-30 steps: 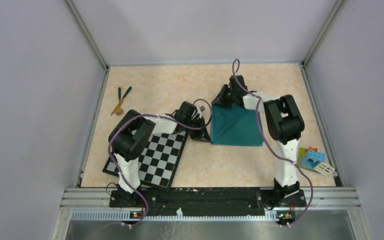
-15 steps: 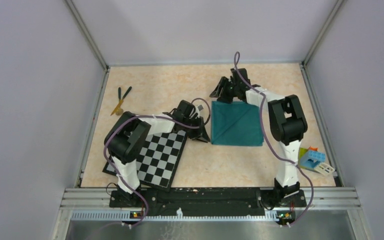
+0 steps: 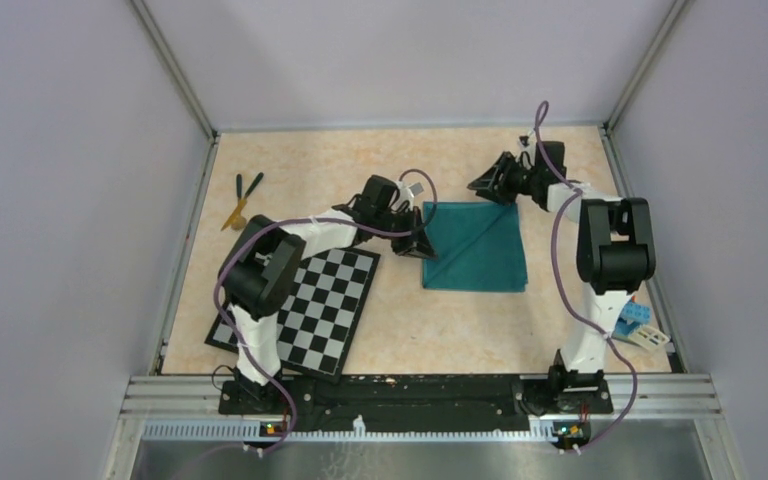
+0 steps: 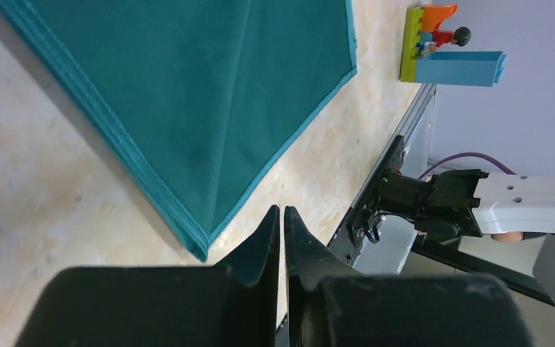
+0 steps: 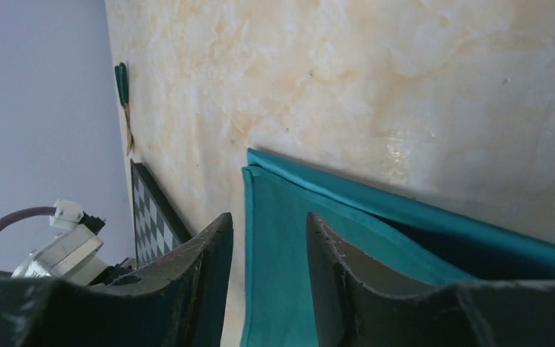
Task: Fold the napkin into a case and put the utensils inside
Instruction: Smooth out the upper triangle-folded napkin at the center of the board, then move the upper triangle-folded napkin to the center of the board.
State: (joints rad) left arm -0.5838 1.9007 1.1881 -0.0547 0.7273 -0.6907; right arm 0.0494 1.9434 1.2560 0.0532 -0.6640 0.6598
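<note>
The left gripper (image 4: pixel 282 211) is pressed closed on nothing, its tips just off the near left corner of the napkin (image 4: pixel 209 94). The napkin lies folded flat on the table (image 3: pixel 410 320), with a diagonal crease and stacked hems along its left edge. The plain risk here is a shove: closed tips sliding in low would plough that corner, bunch the layers and spoil the fold instead of lifting a flap. The right gripper (image 5: pixel 269 231) stands parted and empty by the cloth's far edge, where several layers show; whether its tips touch the cloth I cannot tell from this angle. If it closes there it could catch only the top layer, or every layer at once. Either would likely pull the pouch out of shape or pinch its mouth closed. The utensils (image 3: pixel 243 199) lie well apart at the far left, beyond the checkerboard mat (image 3: pixel 310 300), so nothing pins the cloth. A push to slide them in could skid the unweighted napkin across the smooth table.
</note>
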